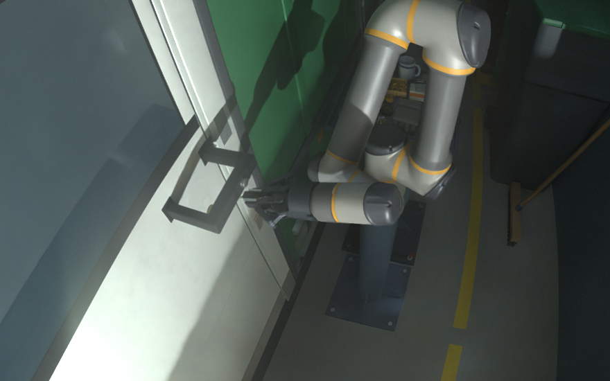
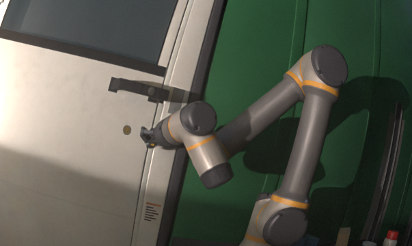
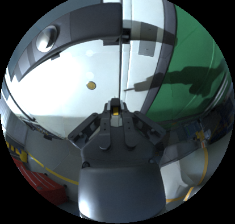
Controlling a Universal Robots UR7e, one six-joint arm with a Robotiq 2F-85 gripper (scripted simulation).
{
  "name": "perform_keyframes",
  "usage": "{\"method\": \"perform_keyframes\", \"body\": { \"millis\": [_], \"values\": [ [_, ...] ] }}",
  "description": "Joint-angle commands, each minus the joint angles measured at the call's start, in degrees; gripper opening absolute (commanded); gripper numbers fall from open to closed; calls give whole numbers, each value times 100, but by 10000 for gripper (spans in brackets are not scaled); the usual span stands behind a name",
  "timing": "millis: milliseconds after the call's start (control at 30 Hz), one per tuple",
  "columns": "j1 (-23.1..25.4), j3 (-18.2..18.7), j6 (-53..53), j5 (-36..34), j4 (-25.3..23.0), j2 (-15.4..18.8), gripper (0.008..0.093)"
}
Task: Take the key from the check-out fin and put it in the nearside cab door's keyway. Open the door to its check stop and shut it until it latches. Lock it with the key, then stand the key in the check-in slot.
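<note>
The key point(image 3: 115, 110) is mostly hidden between my fingers; only its brass bow and a short tip show. My gripper point(image 3: 115, 106) is clamped on the key, close in front of the cab door's rear edge point(image 2: 151, 160), below the dark pull handle point(image 2: 137, 88). The round brass keyway point(image 2: 126, 130) sits on the pale door panel, to the left of the gripper point(image 2: 145, 136) and apart from it. From the side camera the gripper point(image 1: 249, 196) stands just off the door, beside the handle point(image 1: 208, 187). The check-out fin and check-in slot are out of view.
Behind the door the green cab wall point(image 2: 267, 68) runs to the right. The arm's base plate point(image 1: 373, 284) stands on the grey floor beside a yellow line point(image 1: 471, 227). A broom point(image 1: 516, 218) leans further right. A red box point(image 3: 37, 179) lies low on the floor.
</note>
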Motion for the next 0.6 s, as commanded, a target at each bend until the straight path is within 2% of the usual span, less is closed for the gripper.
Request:
{"method": "perform_keyframes", "body": {
  "millis": [0, 300, 567],
  "values": [
    [-49, 33, 77, 91, 228, -171, 80],
    [-677, 277, 465, 1157, 2364, -1802, 80],
    [-1447, 315, 267, 2162, 3791, -2989, 80]
  ]
}}
